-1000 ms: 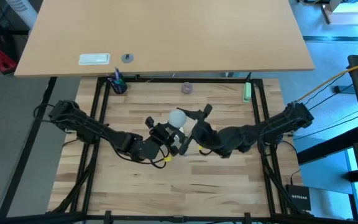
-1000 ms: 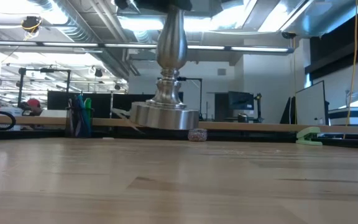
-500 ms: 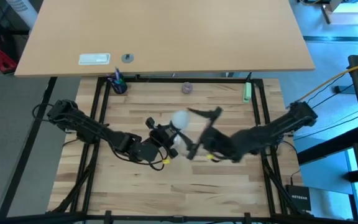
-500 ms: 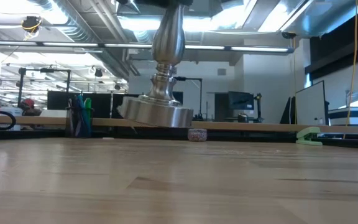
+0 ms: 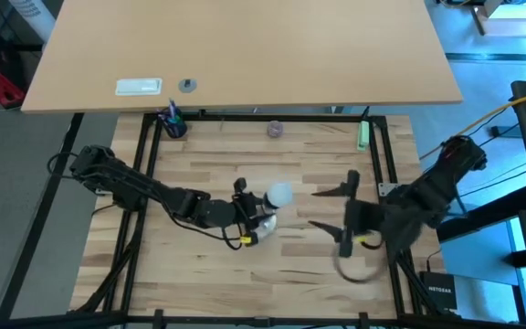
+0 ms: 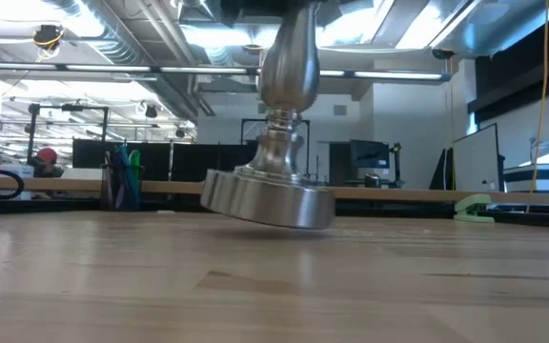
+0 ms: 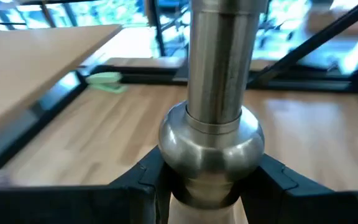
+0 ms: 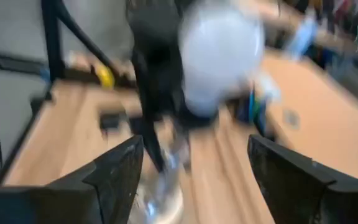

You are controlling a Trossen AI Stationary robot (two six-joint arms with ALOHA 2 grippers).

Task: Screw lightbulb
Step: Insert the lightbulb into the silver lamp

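Since the earlier frame the right gripper point(image 5: 329, 208) has drawn back from the lightbulb point(image 5: 280, 194) toward three o'clock and now stands well apart from it, fingers spread wide and empty; the silvery stand point(image 6: 273, 191) has shifted toward three o'clock in the low view and hangs tilted, its round base clear of the table point(image 5: 281, 274). The left gripper point(image 7: 209, 186) is narrowly closed on the stand's stem, just below a bulging collar (polished metal, smoothly turned); its dark fingers point(image 7: 278, 177) press either side. The lightbulb, a white frosted globe, sits at the top of the stand near the table's centre, just at three o'clock of the left gripper. Table surface: pale wooden planks, matt grain. A small greyish knob point(image 5: 274, 129) lies at twelve o'clock; a green clip point(image 5: 362, 136) at one o'clock.
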